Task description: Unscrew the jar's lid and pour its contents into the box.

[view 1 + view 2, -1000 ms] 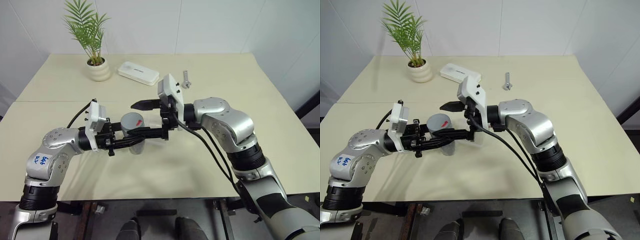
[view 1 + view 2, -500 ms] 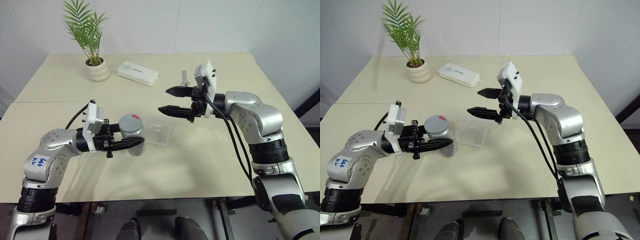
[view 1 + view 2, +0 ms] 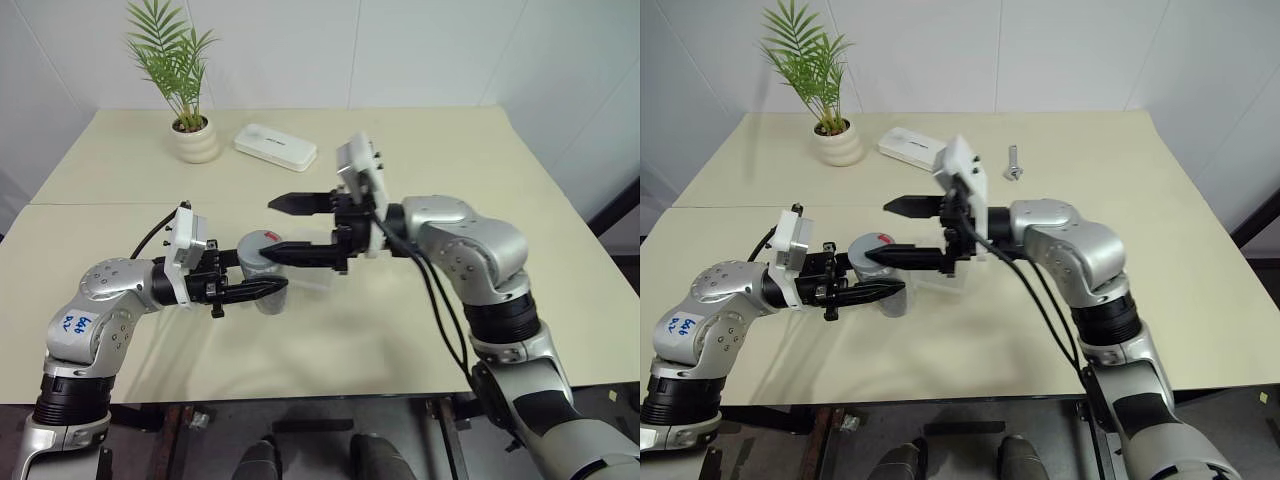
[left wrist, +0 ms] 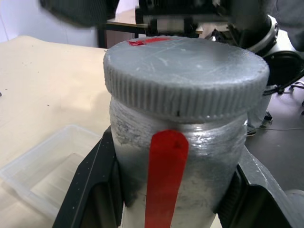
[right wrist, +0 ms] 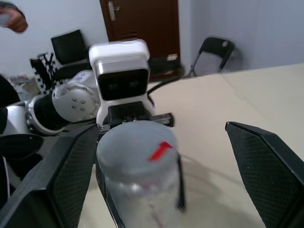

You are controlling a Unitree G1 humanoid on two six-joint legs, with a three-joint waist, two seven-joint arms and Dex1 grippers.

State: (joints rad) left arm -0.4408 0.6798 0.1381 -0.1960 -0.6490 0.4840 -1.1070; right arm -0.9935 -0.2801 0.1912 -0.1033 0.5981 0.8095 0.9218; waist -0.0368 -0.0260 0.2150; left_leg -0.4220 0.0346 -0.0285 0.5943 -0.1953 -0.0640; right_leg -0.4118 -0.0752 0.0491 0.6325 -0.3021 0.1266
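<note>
Both arms are clad in silver-grey shells with black ribbed joints. A white camera block (image 3: pixel 358 178) is mounted behind the right gripper (image 3: pixel 283 228), another behind the left gripper (image 3: pixel 265 288). Black cables are strung along each forearm, and blue handwriting is seen on the left elbow

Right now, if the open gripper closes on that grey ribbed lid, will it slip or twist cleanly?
The grey ribbed lid probably grips well: its edge is ridged. The silvery jar with the red stripe likely won't spin, since the left gripper clamps its sides. It looks rigid, unlikely to crush.
</note>
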